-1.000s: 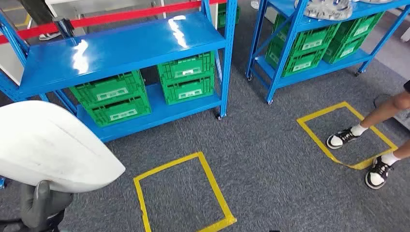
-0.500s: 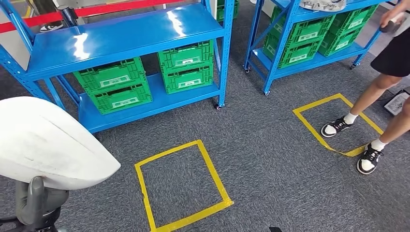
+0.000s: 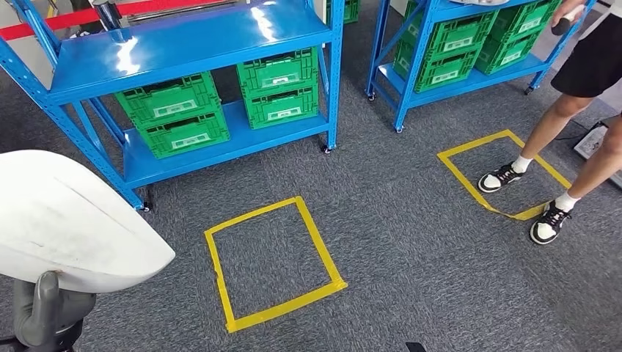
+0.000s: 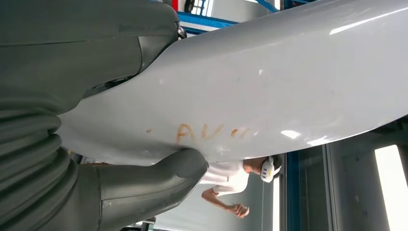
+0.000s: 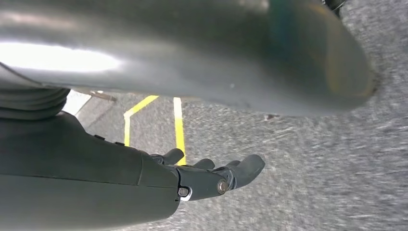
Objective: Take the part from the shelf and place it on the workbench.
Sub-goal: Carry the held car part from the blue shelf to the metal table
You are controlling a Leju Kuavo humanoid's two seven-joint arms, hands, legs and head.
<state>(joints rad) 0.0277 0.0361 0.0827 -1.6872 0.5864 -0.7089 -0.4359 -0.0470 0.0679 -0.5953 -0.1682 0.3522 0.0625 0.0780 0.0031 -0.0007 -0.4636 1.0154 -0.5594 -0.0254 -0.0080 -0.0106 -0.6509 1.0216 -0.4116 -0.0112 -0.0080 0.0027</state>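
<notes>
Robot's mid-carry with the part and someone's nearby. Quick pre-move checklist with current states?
1. Left robot hand grips the white part: ok, thumb and fingers on opposite faces.
2. Right robot hand free: ok, fingers apart, holding nothing.
3. Path clear of the person: not ok, feet on the right yellow tape square.
4. Clearance from the blue shelf: ok, carpet between.
5. Workbench located: cannot tell.
</notes>
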